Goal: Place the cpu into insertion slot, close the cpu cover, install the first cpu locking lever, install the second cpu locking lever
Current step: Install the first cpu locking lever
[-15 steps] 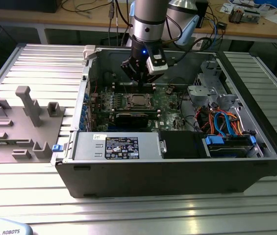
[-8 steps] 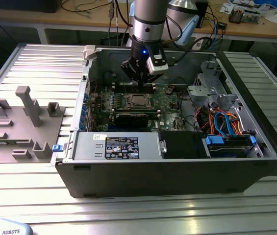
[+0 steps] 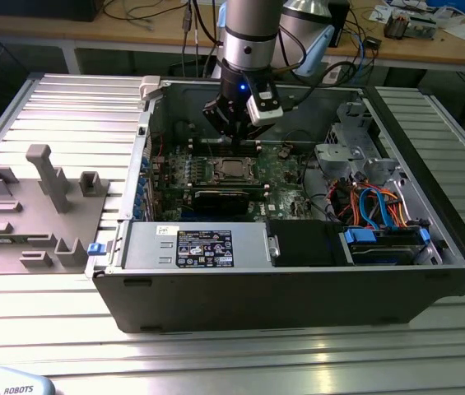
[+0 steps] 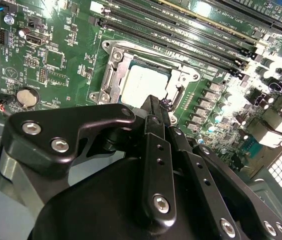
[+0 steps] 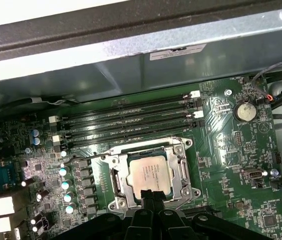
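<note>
The cpu (image 5: 150,171), a small square chip with a silvery top, lies flat in the insertion slot (image 5: 176,145) on the green motherboard. It also shows in the second wrist view as the cpu (image 4: 141,84) and in the exterior view as the cpu (image 3: 232,169). The cpu cover (image 5: 182,170), a silvery frame, lies down around the chip. A thin metal lever (image 5: 131,148) runs along one side of the socket. My gripper (image 5: 151,194) is shut with nothing in it. Its tips hover at the chip's edge in both wrist views, gripper (image 4: 156,104), and just above the socket in the exterior view, gripper (image 3: 234,134).
The open computer case (image 3: 298,296) stands on a slatted metal table. Long black memory slots (image 5: 126,122) run beside the socket. A power-supply box (image 3: 203,247), a drive cage (image 3: 355,148) and coloured cables (image 3: 372,202) crowd the case. A grey fixture (image 3: 43,206) sits at the exterior view's left.
</note>
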Tool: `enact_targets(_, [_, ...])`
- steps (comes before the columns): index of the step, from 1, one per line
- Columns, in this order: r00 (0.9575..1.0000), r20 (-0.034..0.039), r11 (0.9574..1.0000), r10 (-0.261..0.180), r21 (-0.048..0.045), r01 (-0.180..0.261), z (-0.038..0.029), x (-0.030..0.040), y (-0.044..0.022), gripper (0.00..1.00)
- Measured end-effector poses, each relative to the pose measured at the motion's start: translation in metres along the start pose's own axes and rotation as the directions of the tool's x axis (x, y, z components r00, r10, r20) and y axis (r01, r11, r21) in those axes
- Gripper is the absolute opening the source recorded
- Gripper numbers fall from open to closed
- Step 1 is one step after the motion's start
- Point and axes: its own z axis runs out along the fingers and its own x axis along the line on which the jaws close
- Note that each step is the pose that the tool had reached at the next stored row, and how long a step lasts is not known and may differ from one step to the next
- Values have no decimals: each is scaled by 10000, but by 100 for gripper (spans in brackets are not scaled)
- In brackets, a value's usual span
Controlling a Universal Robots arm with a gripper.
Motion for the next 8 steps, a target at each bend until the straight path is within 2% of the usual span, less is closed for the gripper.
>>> enact_targets(8, [9999, 1, 9999, -108, 2, 108, 0, 0, 0, 11])
